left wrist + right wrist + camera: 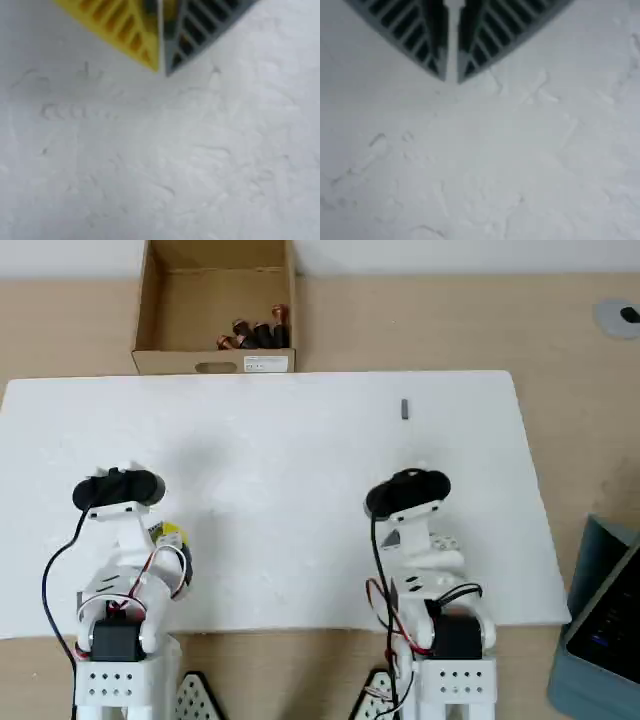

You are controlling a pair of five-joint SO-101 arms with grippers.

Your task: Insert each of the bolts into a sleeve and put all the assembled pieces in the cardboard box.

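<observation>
The cardboard box stands at the far left, beyond the white foam mat, and holds several copper-and-black assembled pieces. One small dark sleeve lies alone on the mat, far right of centre. Both arms rest folded at the near edge. My left gripper, with one yellow and one grey finger, is shut and hangs just over bare mat. My right gripper, with two grey fingers, is shut with only a thin slit, also over bare mat. Neither holds anything.
A grey-blue device sits off the mat at the right edge. A round grey grommet is set in the wooden table at the far right. The mat's middle is bare foam.
</observation>
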